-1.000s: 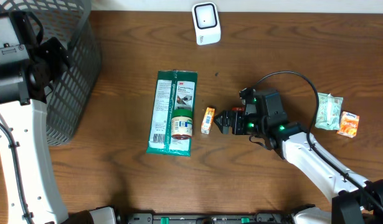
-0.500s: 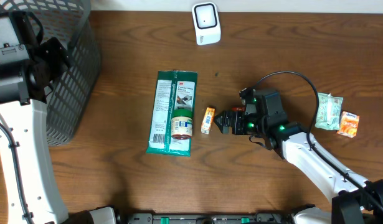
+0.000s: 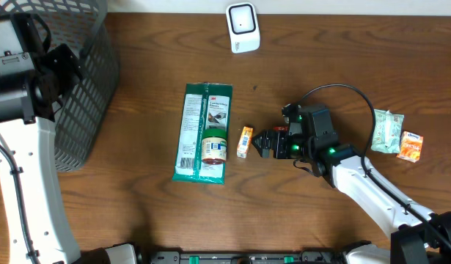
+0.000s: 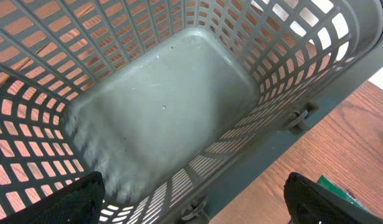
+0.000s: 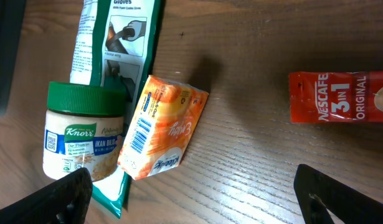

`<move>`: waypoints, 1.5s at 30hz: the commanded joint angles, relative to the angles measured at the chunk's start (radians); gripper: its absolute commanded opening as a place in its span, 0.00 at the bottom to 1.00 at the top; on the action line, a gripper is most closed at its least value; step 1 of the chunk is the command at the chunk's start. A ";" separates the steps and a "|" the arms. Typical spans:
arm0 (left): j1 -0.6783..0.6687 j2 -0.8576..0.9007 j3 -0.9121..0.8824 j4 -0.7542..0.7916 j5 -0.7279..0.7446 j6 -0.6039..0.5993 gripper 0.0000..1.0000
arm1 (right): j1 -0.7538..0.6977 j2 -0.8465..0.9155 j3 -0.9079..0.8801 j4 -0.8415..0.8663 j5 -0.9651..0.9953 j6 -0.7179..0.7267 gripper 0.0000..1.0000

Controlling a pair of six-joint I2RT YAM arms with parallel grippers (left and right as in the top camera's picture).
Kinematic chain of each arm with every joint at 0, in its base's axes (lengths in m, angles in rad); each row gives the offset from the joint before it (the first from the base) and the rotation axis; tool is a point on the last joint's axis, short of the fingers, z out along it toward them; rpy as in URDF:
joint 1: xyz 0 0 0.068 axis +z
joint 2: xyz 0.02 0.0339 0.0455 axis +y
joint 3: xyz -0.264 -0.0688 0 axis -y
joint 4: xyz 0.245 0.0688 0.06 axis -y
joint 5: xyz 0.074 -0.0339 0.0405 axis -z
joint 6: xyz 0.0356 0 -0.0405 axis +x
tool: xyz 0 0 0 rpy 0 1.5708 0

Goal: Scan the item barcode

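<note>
While hovering released, empty, with right gripper (image 3: 260, 143) just right of orange packet (image 3: 244, 141) lying flat beside jar (image 3: 215, 147): straddle long edges with 2 fingers (image 5: 60, 202), avoid covering barcode (image 5: 136, 134), then carry toward white scanner (image 3: 243, 28).

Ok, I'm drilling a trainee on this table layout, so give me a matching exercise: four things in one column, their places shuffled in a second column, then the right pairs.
Things
1. white barcode scanner
2. green-lidded pale jar
3. small orange carton
4. grey mesh plastic basket

Places
A. between the jar and the open right claw
B. below the left claw, at the left end of the wooden table
C. at the table's far edge
D. lying on the long green glove package

Pairs: 1-C, 2-D, 3-A, 4-B
</note>
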 commanded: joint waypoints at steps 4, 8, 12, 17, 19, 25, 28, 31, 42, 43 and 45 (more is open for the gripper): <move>0.005 -0.001 0.006 0.000 -0.013 0.010 0.93 | -0.005 -0.016 -0.005 -0.001 0.007 -0.005 0.99; 0.005 -0.001 0.006 0.000 -0.013 0.010 0.93 | -0.005 -0.016 -0.005 -0.001 0.007 -0.006 0.99; 0.005 -0.001 0.006 0.000 -0.013 0.010 0.92 | -0.005 -0.016 -0.005 -0.001 0.007 -0.005 0.99; 0.005 -0.001 0.006 0.000 -0.013 0.010 0.93 | -0.005 -0.016 -0.005 -0.001 0.007 -0.006 0.99; 0.005 -0.001 0.006 0.000 -0.013 0.010 0.92 | -0.005 -0.016 -0.005 -0.001 0.007 -0.005 0.99; 0.005 -0.001 0.006 0.000 -0.013 0.010 0.92 | -0.005 -0.015 -0.005 -0.001 0.007 -0.006 0.99; 0.005 -0.001 0.006 -0.001 -0.013 0.010 0.92 | -0.005 -0.015 -0.005 -0.001 0.007 -0.005 0.99; 0.005 -0.001 0.006 0.000 -0.013 0.010 0.92 | -0.005 -0.015 -0.005 -0.001 0.007 -0.005 0.99; 0.005 -0.001 0.006 0.000 -0.013 0.010 0.92 | -0.005 -0.015 -0.005 0.009 0.019 -0.005 0.99; 0.005 -0.001 0.006 -0.001 -0.013 0.010 0.93 | -0.005 -0.015 -0.005 0.012 0.022 -0.005 0.99; 0.005 -0.001 0.006 -0.001 -0.013 0.010 0.92 | -0.005 -0.015 -0.005 0.008 0.021 -0.005 0.99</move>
